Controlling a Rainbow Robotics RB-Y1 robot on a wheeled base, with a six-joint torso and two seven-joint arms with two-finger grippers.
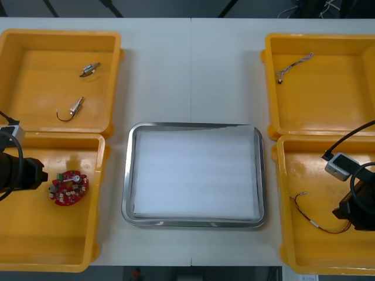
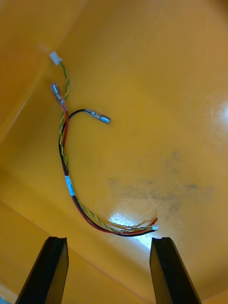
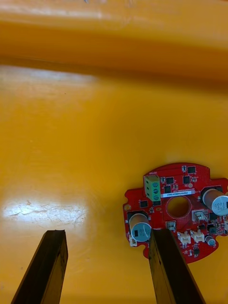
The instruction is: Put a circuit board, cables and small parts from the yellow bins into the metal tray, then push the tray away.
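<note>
I take the middle of the metal tray [image 1: 193, 125] as the centre of my clock, with twelve o'clock at the far edge of the table. The tray is white inside and nothing lies in it, so I judge that the task is at its first step: the picking.

My left gripper [image 3: 107, 232] is over the near left yellow bin [image 1: 58, 246], at about nine o'clock, and its fingers stand apart with nothing between them. The round red circuit board [image 1: 68, 188] lies flat on the floor of this bin. It is not in the gap. It sits to the outer side of one finger, and its edge is partly behind that finger.

My right gripper [image 2: 108, 240] is over the near right yellow bin [image 1: 316, 252], at about four o'clock, also with the fingers apart and holding nothing. The red and yellow cable [image 2: 64, 166] lies curved on the bin floor, and one end of it is just ahead of the gap between my fingers.

Two small metal parts [image 1: 89, 69] wait in the far left bin at ten o'clock, and a thin cable [image 1: 295, 64] is in the far right bin at two o'clock.

For the next move, I think the left gripper must first shift sideways until the board's rim is between the fingers, then go down and close. The board is thin and flat, so the grip may slip. The right gripper must also shift first, then descend on the cable's bundled part.
</note>
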